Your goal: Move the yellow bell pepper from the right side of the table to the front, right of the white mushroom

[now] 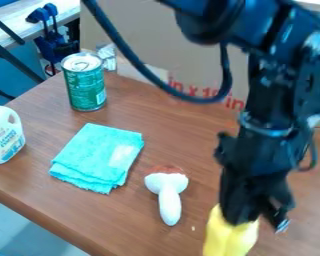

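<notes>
Gripper (241,218) at a yellow thing (221,236), right of the white mushroom-shaped toy (169,192).
The yellow thing is seen directly under the gripper and partly covered by it, its visible length set roughly upright in the view; how far the gripper is opened, and whether anything is held, cannot be told. Left of the toy, a folded turquoise cloth (96,157) is laid on the surface (189,150); beyond the cloth, a green can (85,85) is stood.
</notes>
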You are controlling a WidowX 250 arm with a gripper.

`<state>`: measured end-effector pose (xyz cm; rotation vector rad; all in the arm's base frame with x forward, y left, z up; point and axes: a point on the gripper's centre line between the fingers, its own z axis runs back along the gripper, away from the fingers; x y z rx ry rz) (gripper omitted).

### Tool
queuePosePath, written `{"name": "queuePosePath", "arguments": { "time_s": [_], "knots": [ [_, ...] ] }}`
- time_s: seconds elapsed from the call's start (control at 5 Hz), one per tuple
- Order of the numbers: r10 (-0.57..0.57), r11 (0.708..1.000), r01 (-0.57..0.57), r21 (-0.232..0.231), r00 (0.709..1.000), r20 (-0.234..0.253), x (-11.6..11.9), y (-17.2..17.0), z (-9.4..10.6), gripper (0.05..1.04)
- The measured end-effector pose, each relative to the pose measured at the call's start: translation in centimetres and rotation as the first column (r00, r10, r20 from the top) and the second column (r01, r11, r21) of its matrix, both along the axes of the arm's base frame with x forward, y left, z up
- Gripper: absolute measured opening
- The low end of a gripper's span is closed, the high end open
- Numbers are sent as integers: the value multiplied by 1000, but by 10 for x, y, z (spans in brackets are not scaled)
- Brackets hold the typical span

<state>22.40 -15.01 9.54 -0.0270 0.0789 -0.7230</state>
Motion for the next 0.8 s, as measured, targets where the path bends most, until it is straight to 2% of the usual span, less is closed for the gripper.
{"name": "queuePosePath", "arguments": {
  "time_s": [0.2,0.4,0.6,0.8],
  "knots": [
    [-42,999,42,-2,998,-39,-3,4,-14,115],
    [-110,994,111,-14,994,19,7,2,-22,115],
    [-166,986,165,26,983,72,14,0,-22,115],
    [-214,976,209,56,971,104,16,-5,-22,115]
  ]
}}
